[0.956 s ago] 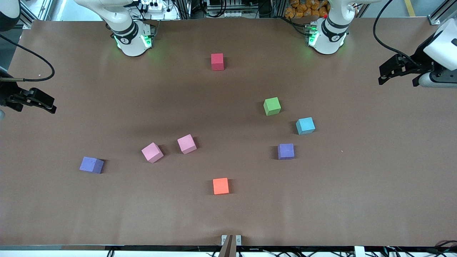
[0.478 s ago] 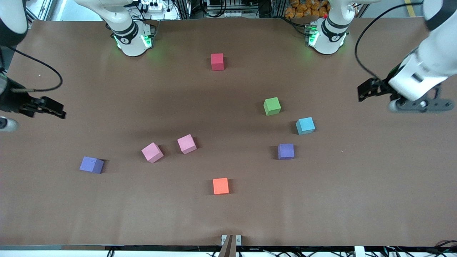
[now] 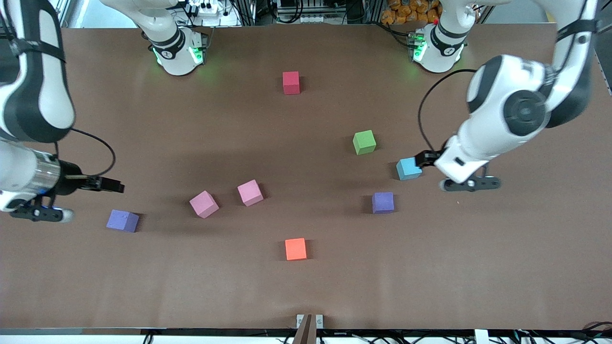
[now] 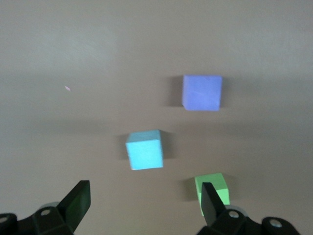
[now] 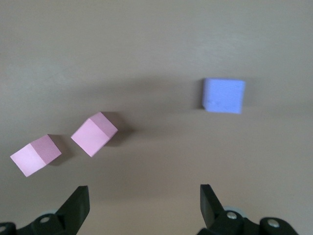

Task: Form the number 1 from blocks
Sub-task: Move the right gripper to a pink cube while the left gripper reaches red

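Note:
The blocks lie scattered on the brown table: a red block [image 3: 290,82] near the robots' bases, a green block [image 3: 364,142], two pink blocks [image 3: 250,192] [image 3: 204,204], a purple block [image 3: 383,202] and a second purple block [image 3: 123,220]. My left gripper [image 3: 423,160] is open and empty, over the table beside a light blue block [image 3: 409,168]. Its wrist view shows the light blue block [image 4: 145,150], the purple block [image 4: 202,92] and the green block [image 4: 213,191]. My right gripper [image 3: 114,186] is open and empty, above the second purple block [image 5: 223,95], with both pink blocks [image 5: 94,133] in its wrist view.
An orange block [image 3: 296,249] lies nearest the front camera, mid-table. The two robot bases [image 3: 177,50] [image 3: 437,45] stand along the table's edge farthest from that camera.
Both arms have swung in from the table's ends toward the blocks: the left gripper to the light blue block, the right gripper toward the purple block at its end. No block moved.

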`<state>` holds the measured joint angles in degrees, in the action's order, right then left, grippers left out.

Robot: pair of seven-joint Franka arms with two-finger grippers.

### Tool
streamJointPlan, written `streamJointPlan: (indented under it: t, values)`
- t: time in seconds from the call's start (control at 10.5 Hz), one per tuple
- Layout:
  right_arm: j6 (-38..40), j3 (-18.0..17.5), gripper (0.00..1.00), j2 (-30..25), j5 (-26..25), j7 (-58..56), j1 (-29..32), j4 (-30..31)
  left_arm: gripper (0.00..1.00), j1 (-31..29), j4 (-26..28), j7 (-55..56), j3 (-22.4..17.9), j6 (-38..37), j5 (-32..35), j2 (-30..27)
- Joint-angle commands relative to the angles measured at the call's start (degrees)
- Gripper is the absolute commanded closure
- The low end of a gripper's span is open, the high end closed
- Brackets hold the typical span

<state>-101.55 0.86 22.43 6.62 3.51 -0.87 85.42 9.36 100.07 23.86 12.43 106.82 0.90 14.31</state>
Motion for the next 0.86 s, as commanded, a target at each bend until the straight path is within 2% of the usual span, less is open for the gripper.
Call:
streamJointPlan:
  t: [0.0,0.29,0.48,0.76]
  values:
    - [-3.6,-0.2,0.0,3.6,0.7,-2.5,-3.9,-0.3,0.0,7.3,3.0,8.0,0.0,1.4,1.9,-0.7]
    - [-5.7,-0.2,0.0,7.8,0.2,-12.9,-9.5,-0.3,0.0,20.6,3.3,22.2,0.0,1.5,1.9,2.4]
    - [-8.6,-0.2,0.0,8.7,0.3,-16.1,-11.3,1.2,0.0,29.1,3.5,33.0,0.1,2.3,1.2,4.9]
    - [-19.2,-0.2,0.0,8.7,0.3,-22.0,-12.1,9.4,0.0,36.7,4.3,45.5,1.3,5.8,-1.9,7.9]
